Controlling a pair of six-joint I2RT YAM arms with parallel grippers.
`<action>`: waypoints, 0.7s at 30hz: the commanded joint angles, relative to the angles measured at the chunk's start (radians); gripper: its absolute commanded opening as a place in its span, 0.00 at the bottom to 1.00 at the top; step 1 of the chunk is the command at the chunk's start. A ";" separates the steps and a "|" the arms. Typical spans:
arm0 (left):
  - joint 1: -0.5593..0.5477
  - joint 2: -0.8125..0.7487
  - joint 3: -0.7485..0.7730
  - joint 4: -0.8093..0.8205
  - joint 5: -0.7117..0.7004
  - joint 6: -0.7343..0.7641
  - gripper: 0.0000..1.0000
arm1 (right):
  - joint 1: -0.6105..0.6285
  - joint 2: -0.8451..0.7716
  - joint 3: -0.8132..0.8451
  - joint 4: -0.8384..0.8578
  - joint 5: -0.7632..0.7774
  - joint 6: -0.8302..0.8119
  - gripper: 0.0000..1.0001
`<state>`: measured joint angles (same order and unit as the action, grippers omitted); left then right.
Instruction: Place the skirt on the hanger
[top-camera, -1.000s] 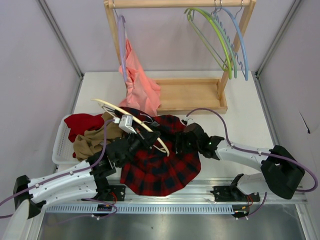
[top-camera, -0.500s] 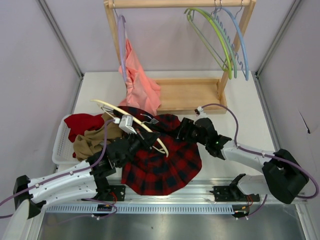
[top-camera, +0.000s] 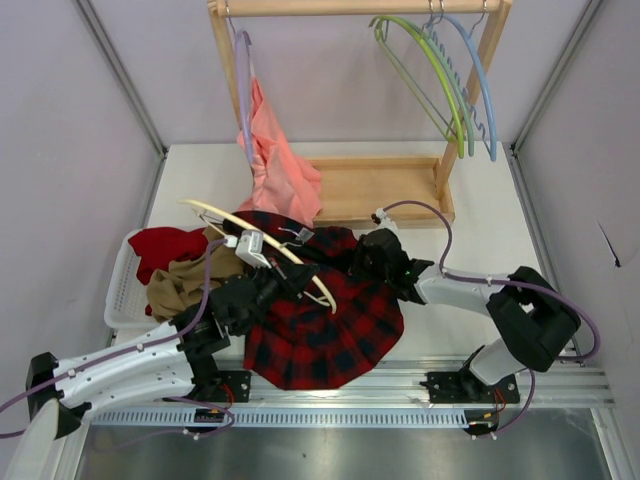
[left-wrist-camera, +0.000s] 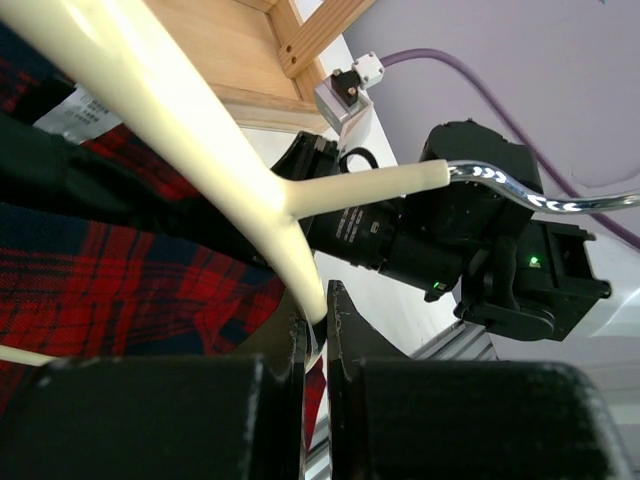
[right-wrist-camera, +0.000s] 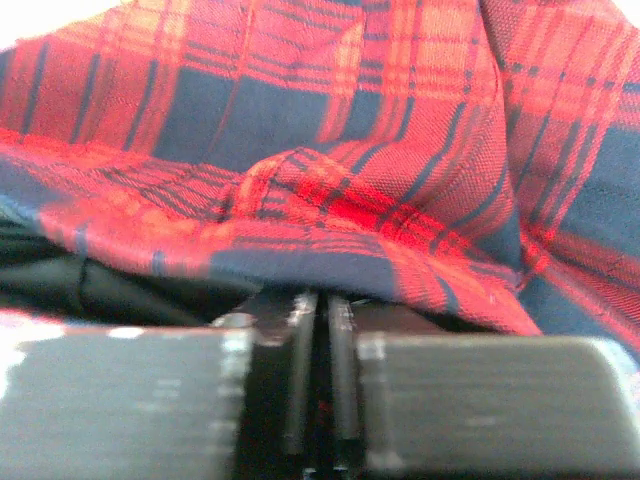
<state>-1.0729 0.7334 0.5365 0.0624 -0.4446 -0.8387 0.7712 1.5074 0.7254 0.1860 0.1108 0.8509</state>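
One pale worktop (top-camera: 480, 240) carried everything. Across it the skirt (top-camera: 325, 335) lay spread, reaching from below the left fingers (left-wrist-camera: 345, 335) to the right fingers (right-wrist-camera: 342, 350), whose tips met its far edge. Those right fingers stood nearly together on a raised fold of the plaid cloth. Over the skirt lay the hanger (left-wrist-camera: 180, 130), with one cream arm running down between the left fingers, pinched tight. Its metal hook (left-wrist-camera: 500, 183) pointed away from them.
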 joint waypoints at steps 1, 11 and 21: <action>0.008 -0.026 0.034 0.024 -0.045 0.010 0.00 | 0.002 0.004 0.075 0.021 0.059 0.010 0.00; 0.008 -0.019 0.040 0.023 -0.063 0.016 0.00 | -0.087 -0.248 0.037 -0.040 -0.098 -0.032 0.00; 0.008 -0.022 0.043 0.025 -0.063 0.013 0.00 | -0.136 -0.358 -0.058 0.012 -0.149 -0.041 0.00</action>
<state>-1.0725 0.7277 0.5365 0.0410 -0.4763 -0.8383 0.6483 1.1721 0.6800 0.1638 -0.0013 0.8326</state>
